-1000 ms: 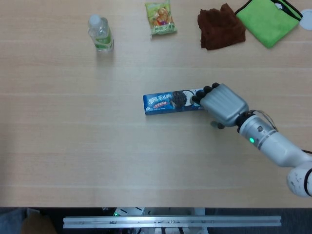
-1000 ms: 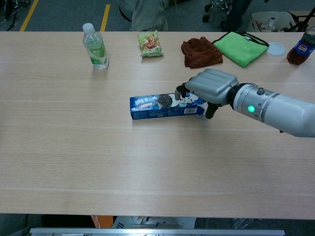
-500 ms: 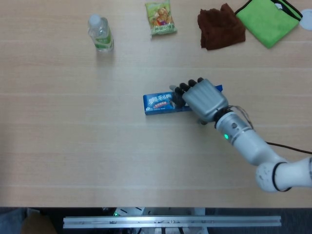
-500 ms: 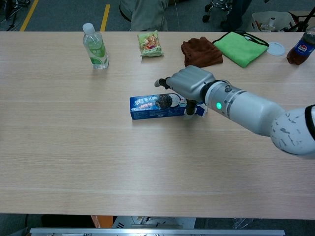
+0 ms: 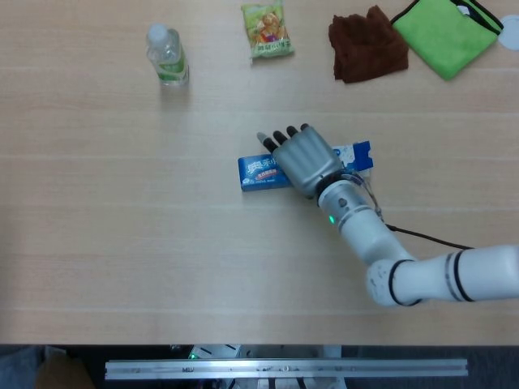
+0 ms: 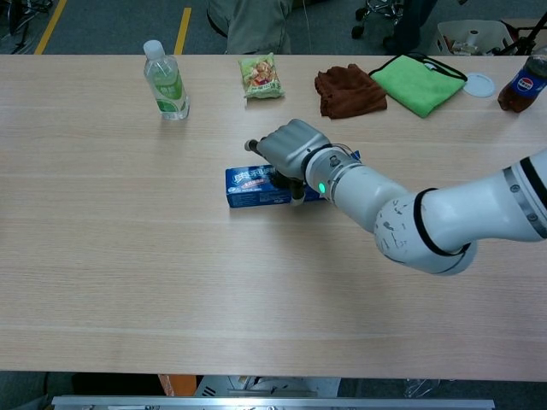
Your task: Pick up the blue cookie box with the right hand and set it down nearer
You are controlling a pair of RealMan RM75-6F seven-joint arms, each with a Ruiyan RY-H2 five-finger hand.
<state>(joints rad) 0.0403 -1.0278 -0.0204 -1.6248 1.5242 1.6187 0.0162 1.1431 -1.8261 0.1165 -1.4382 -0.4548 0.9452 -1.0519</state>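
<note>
Right hand on the cookie box

The right hand (image 5: 302,160) drapes over the blue cookie box (image 5: 261,172) mid-counter (image 5: 122,243), fingers spread; can't tell if it's gripping.

White, unreadable print on blue cookie box (image 5: 259,171)

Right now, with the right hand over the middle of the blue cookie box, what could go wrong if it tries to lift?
The right hand lies over the blue cookie box, but neither view shows the fingers closed around its sides, so a lift may come up empty. The box is long and lies flat, with both ends sticking out past the hand; a loose hold could let it tilt or slip. A closing hand might also push it along the table.
</note>
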